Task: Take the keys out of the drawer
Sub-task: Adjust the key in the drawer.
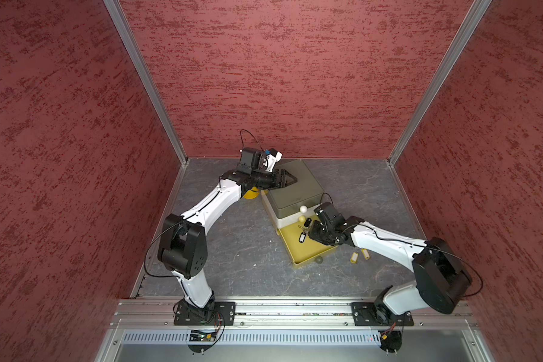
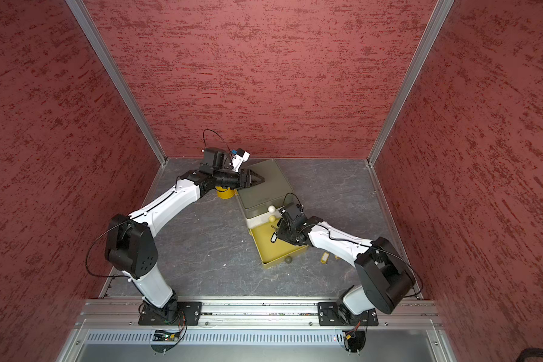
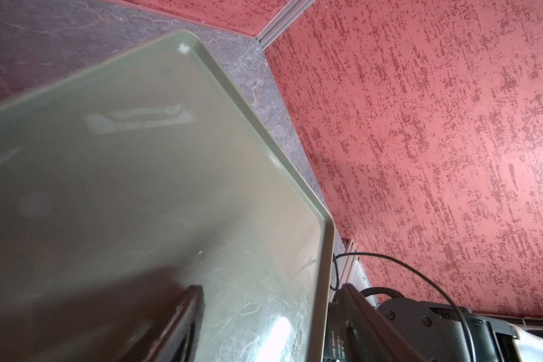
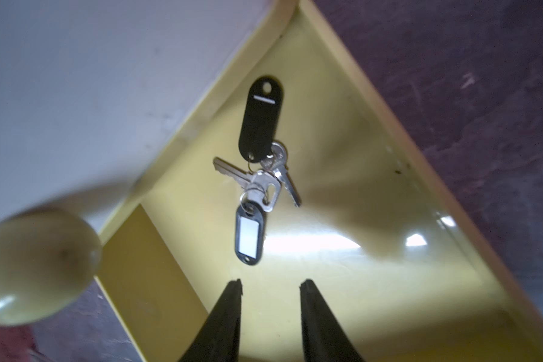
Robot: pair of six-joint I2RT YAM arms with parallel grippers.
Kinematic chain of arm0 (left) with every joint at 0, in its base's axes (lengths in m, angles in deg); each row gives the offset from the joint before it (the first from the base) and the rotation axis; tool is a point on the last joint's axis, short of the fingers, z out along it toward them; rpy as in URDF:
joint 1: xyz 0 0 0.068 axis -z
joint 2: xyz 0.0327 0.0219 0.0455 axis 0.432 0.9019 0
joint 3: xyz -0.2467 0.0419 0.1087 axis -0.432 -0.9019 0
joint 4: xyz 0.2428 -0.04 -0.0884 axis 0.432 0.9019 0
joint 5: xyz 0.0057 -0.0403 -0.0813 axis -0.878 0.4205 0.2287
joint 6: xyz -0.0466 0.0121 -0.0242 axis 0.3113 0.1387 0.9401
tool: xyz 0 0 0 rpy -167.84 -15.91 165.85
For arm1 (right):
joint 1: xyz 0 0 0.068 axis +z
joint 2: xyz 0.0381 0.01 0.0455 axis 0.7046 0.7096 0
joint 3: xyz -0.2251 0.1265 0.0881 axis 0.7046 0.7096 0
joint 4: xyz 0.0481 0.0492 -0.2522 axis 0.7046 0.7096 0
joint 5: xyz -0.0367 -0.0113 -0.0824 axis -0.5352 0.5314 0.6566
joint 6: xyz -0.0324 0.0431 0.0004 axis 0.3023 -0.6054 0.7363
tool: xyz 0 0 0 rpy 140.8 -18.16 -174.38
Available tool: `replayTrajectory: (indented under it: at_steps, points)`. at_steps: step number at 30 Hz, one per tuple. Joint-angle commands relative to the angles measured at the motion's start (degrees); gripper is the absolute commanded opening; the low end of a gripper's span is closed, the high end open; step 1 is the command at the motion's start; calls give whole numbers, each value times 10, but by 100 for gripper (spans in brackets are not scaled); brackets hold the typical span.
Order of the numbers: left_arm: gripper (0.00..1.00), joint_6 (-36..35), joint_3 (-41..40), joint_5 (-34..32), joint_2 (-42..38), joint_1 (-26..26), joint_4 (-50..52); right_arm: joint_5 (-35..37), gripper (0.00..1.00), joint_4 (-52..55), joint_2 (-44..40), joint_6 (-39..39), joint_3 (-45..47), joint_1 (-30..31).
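The yellow drawer (image 1: 290, 250) (image 4: 358, 282) is pulled out of the bottom of the olive drawer box (image 1: 290, 191). Two keys lie in it with their rings touching. One has a black tag (image 4: 261, 119) (image 1: 308, 223); the other has a dark tag with a white label (image 4: 248, 235) (image 1: 302, 237). My right gripper (image 4: 271, 282) (image 1: 311, 232) hangs over the drawer just short of the labelled tag, narrowly open with nothing between its fingers. Two yellow-tagged keys (image 1: 354, 257) (image 2: 324, 257) lie on the table right of the drawer. My left gripper (image 3: 271, 286) (image 1: 292, 180) hovers part open over the box top.
A white knob (image 1: 303, 208) and a pale yellow knob (image 1: 301, 218) (image 4: 38, 266) stick out of the upper drawers, close to my right gripper. A green knob (image 1: 318, 260) is on the open drawer's front. A yellow cup (image 1: 251, 192) stands under my left arm. Red walls enclose the grey table (image 1: 239, 244).
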State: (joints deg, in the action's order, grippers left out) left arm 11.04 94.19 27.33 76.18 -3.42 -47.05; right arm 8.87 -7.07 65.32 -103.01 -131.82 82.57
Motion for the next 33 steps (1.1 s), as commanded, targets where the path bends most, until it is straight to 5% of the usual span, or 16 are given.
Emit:
replayTrajectory:
  at_steps: [1, 6, 18, 33]
  points:
    - [72, 8, -63, -82, 63, -7, 203, -4, 13, -116, -6, -43, 27, 3]
    - [72, 5, -60, -82, 66, -7, 208, -7, 1, -187, 24, -84, 46, 3]
    - [72, -11, -45, -79, 81, -13, 226, -28, 0, -245, 107, -118, 28, 3]
    - [72, -6, -59, -66, 82, -23, 203, -12, 0, 53, 65, -79, -5, 2]
